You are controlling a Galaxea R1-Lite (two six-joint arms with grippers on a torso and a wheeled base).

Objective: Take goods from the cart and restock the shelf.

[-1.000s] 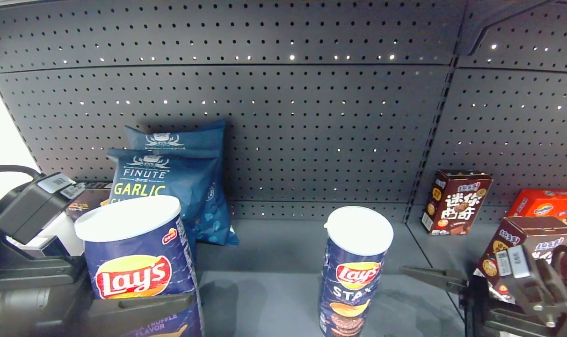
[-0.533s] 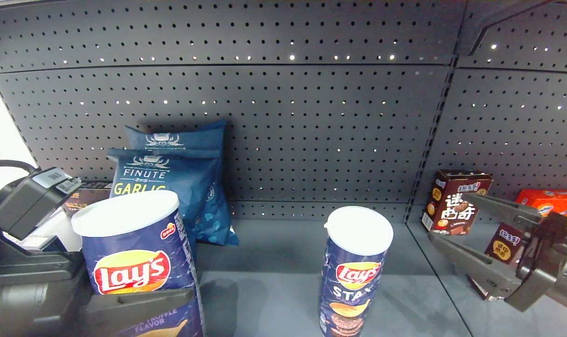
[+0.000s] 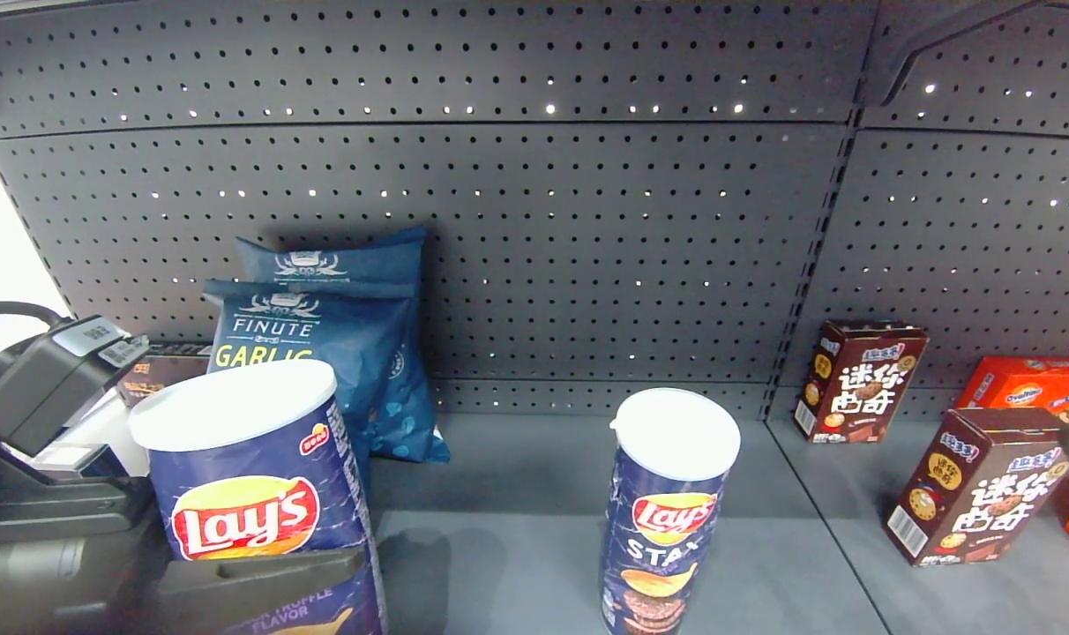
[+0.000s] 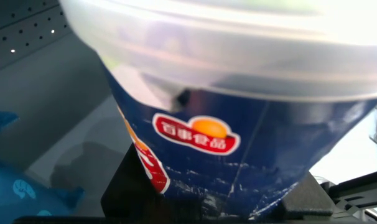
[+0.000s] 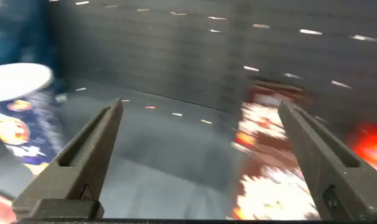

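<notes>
Partly restocked: one can (image 3: 667, 511) standing mid-shelf (image 3: 517, 494), box (image 3: 975, 485) farther right. Yet to set down: second can (image 3: 243, 467), clamped by left gripper (image 4: 219, 202) at shelf's left front. Right gripper (image 5: 201, 109) spread wide, empty.

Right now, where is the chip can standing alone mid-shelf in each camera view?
Head view: standing can at lower centre, right of the blue bags.
Left wrist view: a different one, the held can, gripped by the left hand.
Right wrist view: standing can just outside one finger of the open right hand.
Shared landmark: the perforated back wall.
</notes>
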